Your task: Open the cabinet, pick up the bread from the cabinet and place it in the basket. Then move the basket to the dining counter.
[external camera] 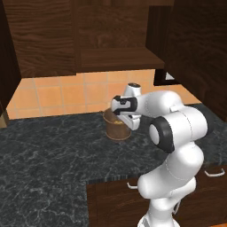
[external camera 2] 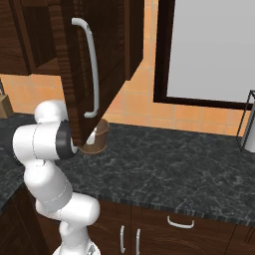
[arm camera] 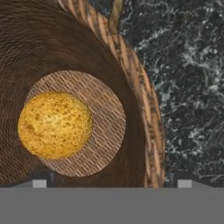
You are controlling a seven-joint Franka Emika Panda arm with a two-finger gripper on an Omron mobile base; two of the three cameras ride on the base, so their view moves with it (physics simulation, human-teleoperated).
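We see the bread point(arm camera: 55, 124) lying on the woven floor of the basket point(arm camera: 148, 131), left of its middle in the hand view; the basket point(external camera: 116, 128) stands on the black granite counter point(external camera: 48, 150) near its back edge, by the tiled wall; our gripper point(external camera: 122, 116) hangs over it, jaws fully apart, holding nothing; the cabinet door point(external camera 2: 94, 60) stands open above.

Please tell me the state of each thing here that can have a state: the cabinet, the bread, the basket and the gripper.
cabinet: door open
bread: lying on the basket floor, not held
basket: upright on the black granite counter, bread inside
gripper: open, above the basket, holding nothing
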